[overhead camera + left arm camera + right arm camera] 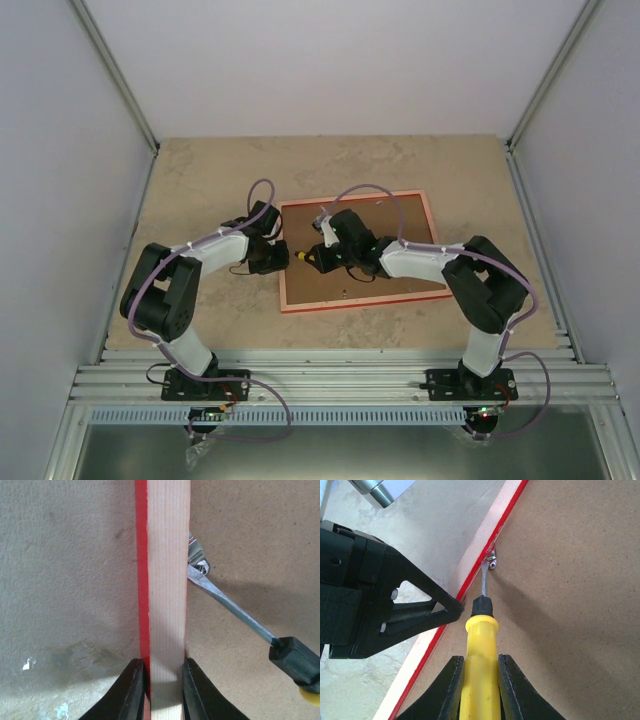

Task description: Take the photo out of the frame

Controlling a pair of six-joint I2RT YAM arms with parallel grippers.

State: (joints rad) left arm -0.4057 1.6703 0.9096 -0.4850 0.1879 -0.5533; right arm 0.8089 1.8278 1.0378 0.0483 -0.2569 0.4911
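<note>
The frame (360,199) lies face down on the table, its pinkish back edge and brown backing board (405,225) turned up. The photo is hidden under the board. My left gripper (163,687) is shut on the frame's left rail (167,580), one finger on the red outer side and one on the inner side. My right gripper (480,680) is shut on a yellow-handled screwdriver (480,645). Its blade reaches a small metal tab (491,560) at the board's edge beside the rail. From above, both grippers meet at the frame's left side (300,257).
The tan stone-patterned table (210,180) extends to the left of and behind the frame. White walls with metal posts close in three sides. The left gripper's black fingers (420,612) sit just left of the screwdriver shaft.
</note>
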